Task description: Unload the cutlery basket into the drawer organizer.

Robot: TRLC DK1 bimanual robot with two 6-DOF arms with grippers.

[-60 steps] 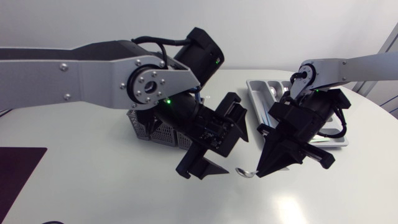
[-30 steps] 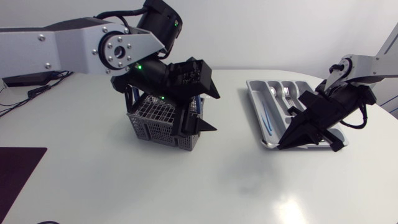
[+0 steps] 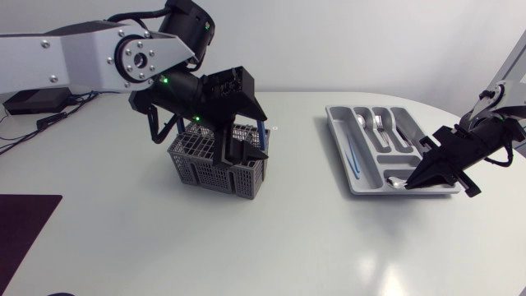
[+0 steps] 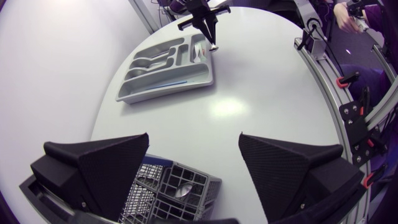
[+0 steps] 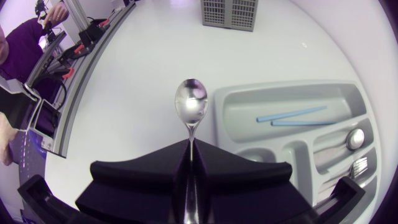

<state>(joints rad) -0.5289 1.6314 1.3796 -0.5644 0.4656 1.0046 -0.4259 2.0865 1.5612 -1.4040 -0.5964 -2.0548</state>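
The grey mesh cutlery basket point(image 3: 215, 164) stands left of the table's middle, and a spoon point(image 4: 182, 190) lies inside it. My left gripper point(image 3: 263, 137) hangs open just above the basket's right side, nothing between its fingers point(image 4: 99, 168). The grey drawer organizer point(image 3: 345, 168) lies at the right. My right gripper point(image 3: 412, 183) is shut on the handle of a metal spoon point(image 5: 191, 104). Its bowl point(image 3: 396, 180) hovers over the organizer's near end. The left wrist view shows the same gripper point(image 4: 208, 28) far ahead, over the organizer point(image 4: 165, 87).
In the organizer lie two blue sticks point(image 5: 292, 115), a fork point(image 5: 360, 167) and another spoon point(image 5: 354, 138). A dark mat point(image 3: 20, 222) sits at the table's near left corner. White tabletop spreads between basket and organizer.
My left arm has pulled back from the table's middle to above the basket, with its fingers opened wider. My right arm has carried the spoon right, to the organizer's near end.
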